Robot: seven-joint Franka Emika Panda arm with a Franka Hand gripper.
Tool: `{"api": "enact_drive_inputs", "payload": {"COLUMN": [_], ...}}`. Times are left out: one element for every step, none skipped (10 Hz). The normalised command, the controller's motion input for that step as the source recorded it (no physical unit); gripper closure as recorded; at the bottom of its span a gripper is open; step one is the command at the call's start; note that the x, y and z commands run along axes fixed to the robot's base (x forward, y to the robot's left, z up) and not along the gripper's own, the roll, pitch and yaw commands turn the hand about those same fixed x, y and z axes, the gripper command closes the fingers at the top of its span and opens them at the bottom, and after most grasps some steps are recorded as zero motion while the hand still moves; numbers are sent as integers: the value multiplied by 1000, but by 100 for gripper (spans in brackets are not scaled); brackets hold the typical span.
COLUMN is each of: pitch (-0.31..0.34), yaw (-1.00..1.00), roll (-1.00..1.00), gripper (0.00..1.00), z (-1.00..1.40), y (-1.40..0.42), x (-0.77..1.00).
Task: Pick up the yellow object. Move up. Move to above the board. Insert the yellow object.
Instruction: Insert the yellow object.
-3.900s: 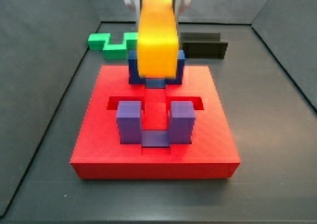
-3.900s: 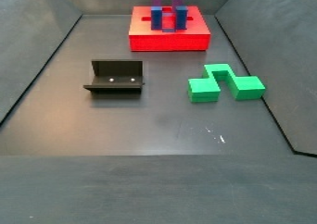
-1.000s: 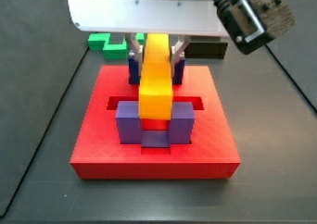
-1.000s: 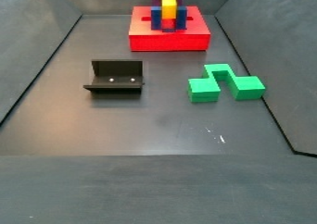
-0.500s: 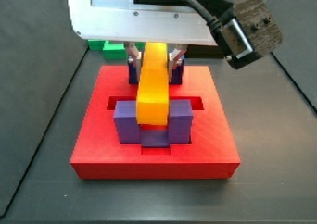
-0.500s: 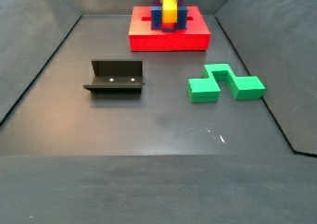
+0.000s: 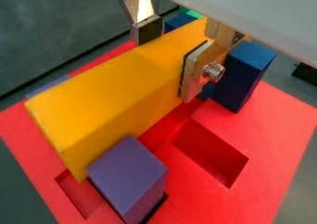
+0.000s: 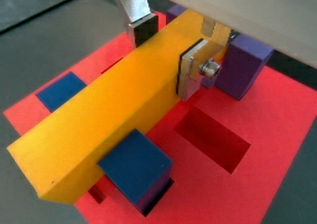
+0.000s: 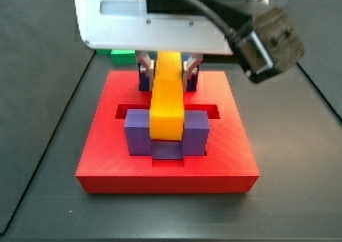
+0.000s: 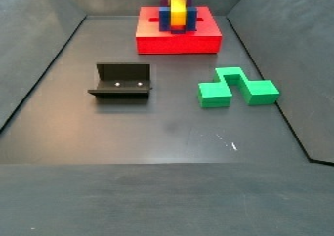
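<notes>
My gripper (image 9: 170,64) is shut on the yellow object (image 9: 166,101), a long yellow-orange bar. It holds the bar low over the red board (image 9: 120,168). The bar runs between the two purple posts (image 9: 139,136) at the front and the two blue posts (image 9: 143,79) at the back. In both wrist views the silver fingers (image 7: 198,68) (image 8: 192,68) clamp the bar's sides (image 7: 111,103) (image 8: 111,126) above an open slot in the board (image 7: 266,186) (image 8: 254,186). In a side view the bar (image 10: 175,6) shows on the board (image 10: 179,43) at the far end.
The dark fixture (image 10: 121,82) stands on the floor left of centre. The green zigzag block (image 10: 236,88) lies to its right and also peeks out behind the board (image 9: 123,56). Dark walls enclose the floor.
The gripper has come down with the bar. The bar has sunk from above the posts to down between them, and has moved slightly lower in the last half second.
</notes>
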Motion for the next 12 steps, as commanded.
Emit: {"api": "enact_drive_inputs", "payload": {"pitch": [29, 27, 26, 24, 26, 23, 0, 0, 0, 0, 0, 0], "yaw": [40, 40, 60, 100, 131, 63, 40, 40, 57, 74, 74, 51], "roll": [324, 326, 324, 329, 329, 204, 66, 44, 43, 41, 31, 6], "gripper": [100, 100, 100, 100, 100, 100, 100, 100, 100, 100, 100, 100], "z": [-203, -217, -197, -174, -143, -174, -209, -203, -211, -206, -183, -126], "y": [-71, -74, -100, -157, -223, -149, -77, -51, 0, 0, 0, -3], "x": [40, 31, 14, 0, 17, 63, 86, 100, 37, 0, 3, 57]}}
